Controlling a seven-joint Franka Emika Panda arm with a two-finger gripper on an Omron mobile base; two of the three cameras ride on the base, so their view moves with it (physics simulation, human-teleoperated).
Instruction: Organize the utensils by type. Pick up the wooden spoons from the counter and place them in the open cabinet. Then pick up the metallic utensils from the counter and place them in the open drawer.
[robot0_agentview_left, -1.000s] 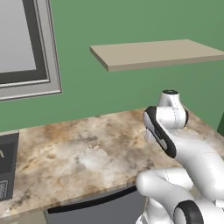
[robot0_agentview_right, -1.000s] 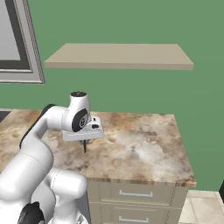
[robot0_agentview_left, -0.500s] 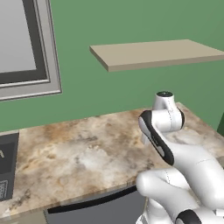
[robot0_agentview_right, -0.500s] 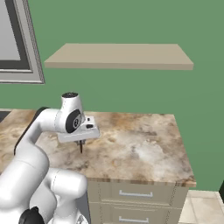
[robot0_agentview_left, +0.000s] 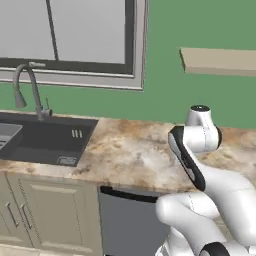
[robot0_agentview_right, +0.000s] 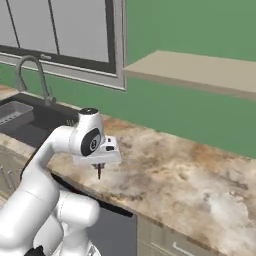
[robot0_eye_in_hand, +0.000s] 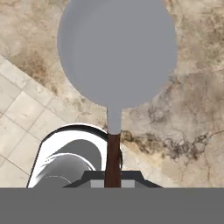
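My gripper (robot0_agentview_right: 99, 169) hangs over the front part of the marbled counter (robot0_agentview_right: 175, 175), pointing down. It is shut on the dark handle of a metallic utensil (robot0_eye_in_hand: 117, 52) with a round grey head. In the hand view the head stretches away from the gripper (robot0_eye_in_hand: 113, 181) and covers part of the counter (robot0_eye_in_hand: 192, 96) below. In the right base view the utensil (robot0_agentview_right: 99, 173) is a thin dark stub under the hand, clear of the stone. The counter (robot0_agentview_left: 135, 155) runs from the sink towards the right.
A dark sink (robot0_agentview_left: 45, 140) with a curved faucet (robot0_agentview_left: 27, 85) sits at the left under a window. A bare tan wall shelf (robot0_agentview_right: 200, 70) hangs above the counter. Beige lower cabinets (robot0_agentview_left: 45, 215) and a grey appliance front (robot0_agentview_left: 125, 220) stand below. Floor tiles (robot0_eye_in_hand: 22, 113) lie past the counter's edge.
The whole picture has shifted: the base has turned left, bringing the sink, faucet and window into view and sliding the wall shelf to the right. The gripper stays shut on the utensil.
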